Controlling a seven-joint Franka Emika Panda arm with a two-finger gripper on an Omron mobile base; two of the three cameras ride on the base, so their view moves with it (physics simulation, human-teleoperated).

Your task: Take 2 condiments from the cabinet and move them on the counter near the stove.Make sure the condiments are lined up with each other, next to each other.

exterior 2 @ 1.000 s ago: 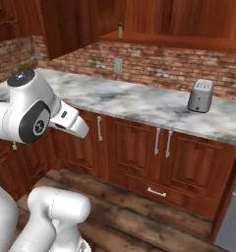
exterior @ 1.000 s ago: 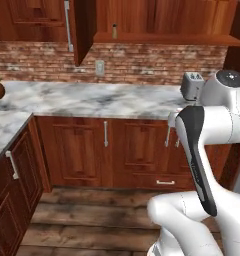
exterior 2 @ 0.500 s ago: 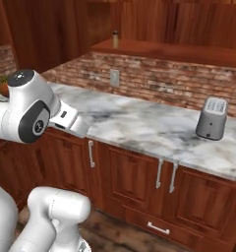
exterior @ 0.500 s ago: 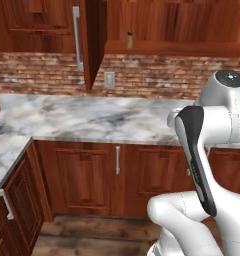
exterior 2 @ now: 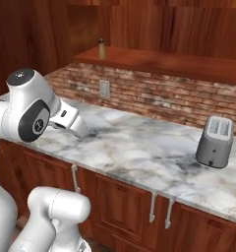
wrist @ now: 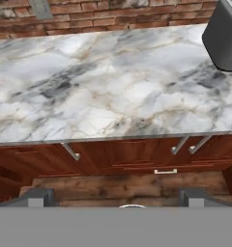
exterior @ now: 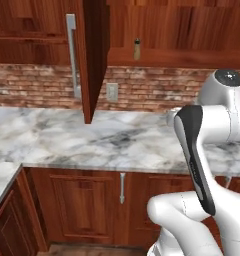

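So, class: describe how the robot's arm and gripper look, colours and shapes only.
The arm has smooth, rounded white shells, with dark grey joint bands and a round dark cap on top. The gripper ends in two small, dark, blocky finger tips. No cables are visible.

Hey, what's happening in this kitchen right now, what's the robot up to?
The robot faces the marble counter with its pincer open and holding nothing. A brown shaker stands on the shelf of the open wall cabinet, untouched. A grey toaster sits on the counter to the right. No condiment is on the counter yet.
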